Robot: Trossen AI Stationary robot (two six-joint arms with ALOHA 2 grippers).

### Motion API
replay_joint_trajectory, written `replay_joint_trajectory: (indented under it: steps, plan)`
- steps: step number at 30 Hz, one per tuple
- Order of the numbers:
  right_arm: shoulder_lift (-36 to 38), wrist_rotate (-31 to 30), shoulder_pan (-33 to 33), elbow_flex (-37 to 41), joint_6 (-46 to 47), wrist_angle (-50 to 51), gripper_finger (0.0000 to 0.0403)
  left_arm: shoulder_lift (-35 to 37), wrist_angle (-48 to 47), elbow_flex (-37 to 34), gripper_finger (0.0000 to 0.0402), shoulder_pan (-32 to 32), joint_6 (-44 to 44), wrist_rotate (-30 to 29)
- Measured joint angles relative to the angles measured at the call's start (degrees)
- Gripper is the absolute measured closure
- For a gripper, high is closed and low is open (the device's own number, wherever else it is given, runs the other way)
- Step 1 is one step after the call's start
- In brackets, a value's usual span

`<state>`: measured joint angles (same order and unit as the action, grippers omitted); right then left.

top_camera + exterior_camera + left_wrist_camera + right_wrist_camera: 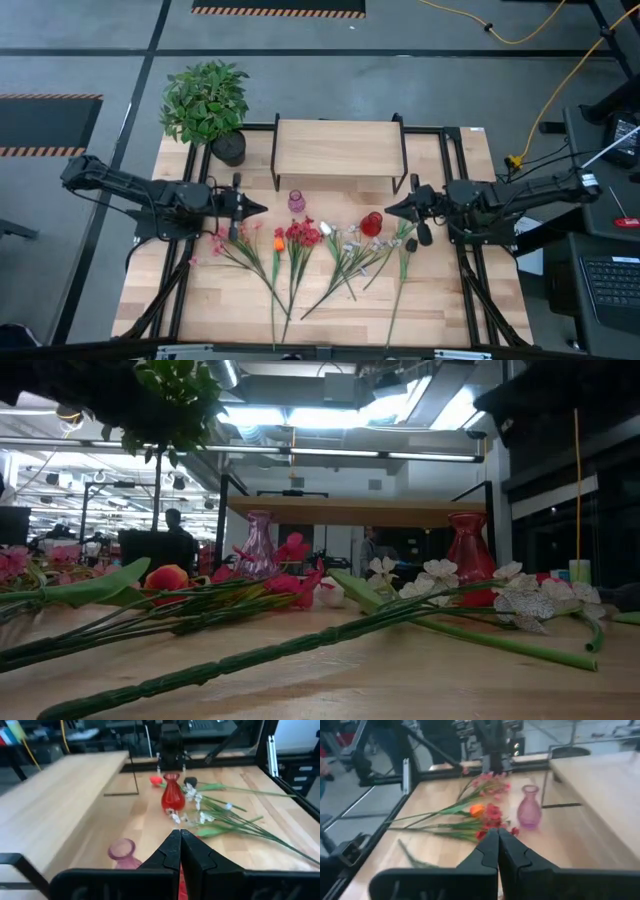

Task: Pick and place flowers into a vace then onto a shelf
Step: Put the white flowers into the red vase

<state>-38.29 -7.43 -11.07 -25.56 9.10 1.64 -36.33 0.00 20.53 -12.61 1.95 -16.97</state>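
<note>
Flowers point(300, 245) with thin green stems and red, pink, white and orange blooms lie loose across the light wooden slatted tabletop point(210, 300) in the high view, near of the low light-wood shelf on thin black legs point(338, 147); a small pink glass vase point(296, 202) and a red glass vase point(371, 223) stand among them, a bushy green potted plant point(207, 103) at the far left corner, grey floor with striped tape around. Left gripper point(262, 209) and right gripper point(390, 210) hover at either side, fingers pressed together, holding nothing. The low view shows stems lying flat, the shelf behind, ceiling lights and a distant person point(173, 520). Both wrist views confirm shut fingers. No readable writing.
</note>
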Motion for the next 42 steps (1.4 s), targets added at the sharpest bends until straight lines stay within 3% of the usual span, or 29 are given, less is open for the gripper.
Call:
replay_joint_trajectory:
  steps: [12,25,29,42]
  plan:
    - [-7.5,-15.3,-16.6,-2.4,5.5,2.2,0.0403,-15.3,-5.4,7.4,0.0399,-7.6,10.8,-2.9]
    - [-18.2,-20.0,-26.7,-2.5,5.7,-10.3,0.0403,-21.8,-6.9,12.8,0.0400,-12.9,10.9,-4.5]
    - [-23.2,-21.6,-27.8,-6.7,7.1,-9.5,0.0403,-21.8,-6.9,12.8,0.0398,-13.2,10.8,-6.3]
    - [-42.0,-21.5,-28.0,-32.1,10.3,17.4,0.0394,-21.8,-7.1,12.8,0.0398,-13.2,10.8,-8.7]
